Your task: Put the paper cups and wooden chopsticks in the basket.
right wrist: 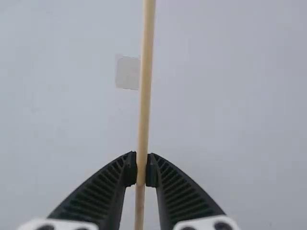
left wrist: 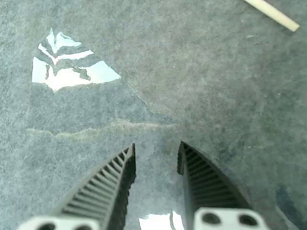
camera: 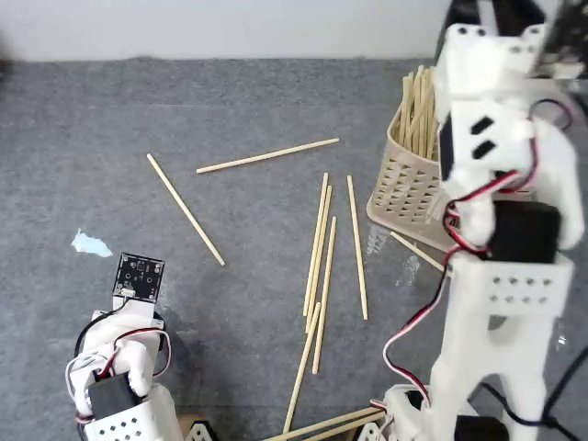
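Soft, even light falls from above across the grey worktop (camera: 184, 119) in the high view, and the loose chopsticks (camera: 319, 248) throw only thin, faint shadows. The white right arm (camera: 496, 138) by the basket (camera: 404, 184) is bright, close to washed out. In the left wrist view a shiny scrap (left wrist: 67, 72) glares white. In the right wrist view the held chopstick (right wrist: 145, 72) is evenly lit against a pale backdrop, and the right gripper (right wrist: 139, 170) clamped on it shows dark.

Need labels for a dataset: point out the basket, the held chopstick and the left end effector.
basket (camera: 404, 188): high view, side wall.
held chopstick (right wrist: 146, 72): right wrist view, mid shaft.
left end effector (left wrist: 157, 145): left wrist view, midway between fingertips.
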Robot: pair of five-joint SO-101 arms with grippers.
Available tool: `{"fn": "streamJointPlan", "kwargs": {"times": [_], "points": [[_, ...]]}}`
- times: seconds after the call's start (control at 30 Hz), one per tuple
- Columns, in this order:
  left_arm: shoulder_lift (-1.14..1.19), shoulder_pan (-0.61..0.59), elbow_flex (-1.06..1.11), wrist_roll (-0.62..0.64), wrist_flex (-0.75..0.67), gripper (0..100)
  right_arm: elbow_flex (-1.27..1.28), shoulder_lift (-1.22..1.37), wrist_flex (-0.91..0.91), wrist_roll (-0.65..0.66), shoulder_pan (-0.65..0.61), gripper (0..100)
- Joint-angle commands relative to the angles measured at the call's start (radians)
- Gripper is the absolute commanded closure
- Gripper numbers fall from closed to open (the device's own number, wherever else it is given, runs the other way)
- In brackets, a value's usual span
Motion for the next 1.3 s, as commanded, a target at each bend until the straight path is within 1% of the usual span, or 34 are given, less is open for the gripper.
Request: {"fn": "streamJointPlan", "kwargs": {"times": [0.0, 0.23, 0.5, 0.57, 0.7, 0.77, 0.83, 0.97, 1.03, 1.2, 1.27], "points": [[-0.008, 0.005, -0.012, 0.006, 0.006, 86, 0.147, -0.031, -0.139, 0.035, 0.025, 99.1], [-0.008, 0.005, -0.012, 0.006, 0.006, 86, 0.462, -0.042, -0.289, 0.040, 0.033, 99.1], [-0.008, 0.005, -0.012, 0.006, 0.006, 86, 0.810, -0.154, -0.427, 0.044, 0.015, 99.1], [-0.008, 0.005, -0.012, 0.006, 0.006, 86, 0.895, -0.162, -0.475, 0.077, 0.010, 99.1], [-0.008, 0.005, -0.012, 0.006, 0.006, 86, 1.020, -0.160, -0.636, 0.132, 0.007, 98.7], [-0.008, 0.005, -0.012, 0.006, 0.006, 86, 1.054, -0.160, -0.677, 0.155, 0.007, 98.4], [-0.008, 0.005, -0.012, 0.006, 0.006, 86, 1.065, -0.160, -0.680, 0.155, 0.007, 95.3], [-0.008, 0.005, -0.012, 0.006, 0.006, 86, 1.071, -0.159, -0.680, 0.153, 0.013, 80.2], [-0.008, 0.005, -0.012, 0.006, 0.006, 86, 1.071, -0.170, -0.680, 0.152, 0.013, 75.3], [-0.008, 0.005, -0.012, 0.006, 0.006, 86, 1.068, -0.203, -0.680, 0.150, 0.001, 75.7], [-0.008, 0.005, -0.012, 0.006, 0.006, 86, 1.068, -0.237, -0.676, 0.123, -0.001, 76.2]]}}
